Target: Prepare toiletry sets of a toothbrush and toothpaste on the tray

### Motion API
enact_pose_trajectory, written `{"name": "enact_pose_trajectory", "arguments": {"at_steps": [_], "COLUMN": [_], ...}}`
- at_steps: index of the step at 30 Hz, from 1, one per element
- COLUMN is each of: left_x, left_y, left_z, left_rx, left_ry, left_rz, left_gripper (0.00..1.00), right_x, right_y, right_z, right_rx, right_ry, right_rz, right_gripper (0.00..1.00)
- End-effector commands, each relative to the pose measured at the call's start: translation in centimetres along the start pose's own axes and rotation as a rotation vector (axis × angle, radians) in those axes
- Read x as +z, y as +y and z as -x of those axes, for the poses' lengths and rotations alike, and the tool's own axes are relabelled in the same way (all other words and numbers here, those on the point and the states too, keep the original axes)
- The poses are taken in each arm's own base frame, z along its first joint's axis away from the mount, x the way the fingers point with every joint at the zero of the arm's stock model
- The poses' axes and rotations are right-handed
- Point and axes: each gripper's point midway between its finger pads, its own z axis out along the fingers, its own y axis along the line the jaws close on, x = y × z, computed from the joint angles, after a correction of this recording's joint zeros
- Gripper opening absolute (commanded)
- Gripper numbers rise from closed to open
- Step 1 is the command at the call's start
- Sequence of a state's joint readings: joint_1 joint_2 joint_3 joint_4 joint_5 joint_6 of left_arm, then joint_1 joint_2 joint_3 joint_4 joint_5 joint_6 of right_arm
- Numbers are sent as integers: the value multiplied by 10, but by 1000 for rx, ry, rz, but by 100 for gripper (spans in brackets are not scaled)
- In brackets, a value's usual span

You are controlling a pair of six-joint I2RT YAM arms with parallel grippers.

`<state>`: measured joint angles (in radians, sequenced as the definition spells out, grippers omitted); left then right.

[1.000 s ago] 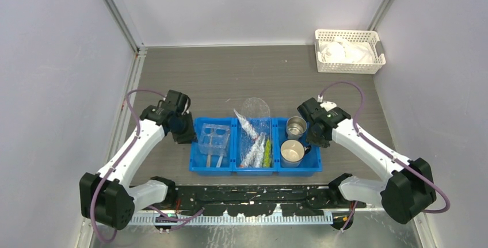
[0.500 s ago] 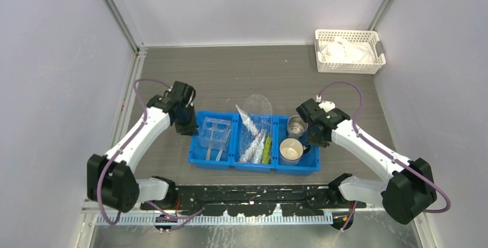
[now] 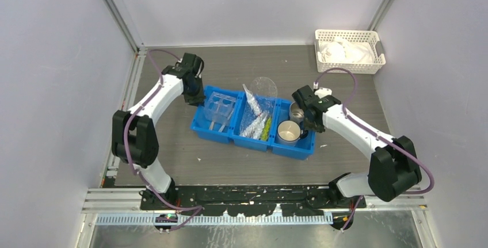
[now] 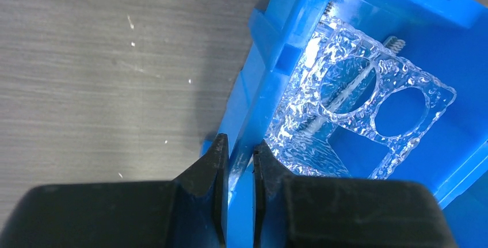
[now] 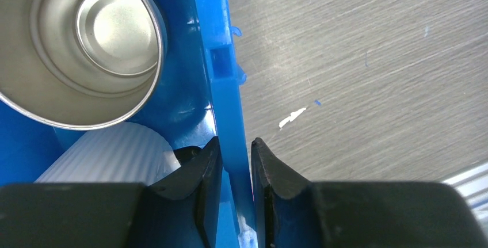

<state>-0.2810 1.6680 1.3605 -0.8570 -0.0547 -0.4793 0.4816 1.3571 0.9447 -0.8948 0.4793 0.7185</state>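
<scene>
1. At the left end wall of the blue three-compartment bin (image 3: 230,140): pinched tight on the rim by the left gripper (image 4: 237,150), one finger outside the wall and one inside.
2. At the opposite end wall: clenched on the rim in the same way by the right gripper (image 5: 233,147), just beside the two metal cups (image 3: 288,132) in the right compartment. Judged to be a two-handed hold on the bin itself, not on any task item.
3. Inside the left compartment: a clear plastic holder with round holes, with nothing resting on it.
4. Under the holder: thin bristled sticks (image 4: 345,95), possibly small brushes, but too distorted through the plastic to say for sure.
5. Inside the middle compartment: loose silvery and green tubes, heaped together in clear plastic. Apart from the holder, with a divider wall between them.
6. Done so far, by judgement: none of the set-laying itself, at most some handling of the bin.
7. Left to do, by judgement: release the bin, then pair toothbrushes with toothpaste and lay the sets on the tray.
8. Far off in the back right corner: a white lattice basket (image 3: 349,49), well apart from both grippers.
</scene>
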Motion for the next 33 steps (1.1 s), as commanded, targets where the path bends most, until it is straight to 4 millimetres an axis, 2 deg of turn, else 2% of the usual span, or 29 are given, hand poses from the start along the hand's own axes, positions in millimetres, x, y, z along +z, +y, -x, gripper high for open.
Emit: {"name": "enact_pose_trajectory", "arguments": {"at_steps": [1, 3, 6, 10, 13, 18, 23, 24, 26, 28, 29, 30, 32, 33], "left_x": [25, 30, 39, 51, 55, 68, 77, 79, 80, 74, 69, 63, 51, 44], "left_y": [-8, -12, -22, -36, -45, -63, -86, -90, -94, -95, -96, -94, -90, -87], "left_z": [31, 39, 51, 72, 91, 114, 136, 139, 144, 146, 148, 149, 153, 156], "left_rx": [-114, -109, -97, -83, -81, -81, -68, -66, -64, -55, -50, -43, -34, -27], "left_ry": [-48, -48, -36, -43, -75, -89, -98, -98, -97, -92, -100, -108, -128, -143], "left_rz": [-4, -15, -38, -65, -81, -130, -183, -191, -203, -205, -206, -202, -188, -183], "left_gripper": [1, 1, 1, 1, 1, 1, 1, 1, 4, 17, 25, 30, 40, 41], "right_x": [-2, -3, 0, -3, -11, -24, -30, -33, -36, -43, -48, -55, -70, -81], "right_y": [15, 17, 21, 19, 16, 25, 39, 43, 43, 38, 35, 33, 30, 31], "right_z": [27, 20, -6, -29, -38, -47, -57, -59, -58, -48, -42, -35, -22, -11], "right_rx": [127, 152, 183, 221, 281, 425, 423, 412, 387, 350, 340, 316, 288, 272], "right_ry": [-81, -65, -5, 28, 27, 48, 78, 79, 71, 39, 18, -1, -40, -66], "right_rz": [53, 79, 146, 185, 197, 237, 232, 233, 221, 205, 202, 215, 239, 263], "right_gripper": [5, 1, 1, 1, 1, 1, 2, 7, 26, 53, 60, 72, 87, 92]}}
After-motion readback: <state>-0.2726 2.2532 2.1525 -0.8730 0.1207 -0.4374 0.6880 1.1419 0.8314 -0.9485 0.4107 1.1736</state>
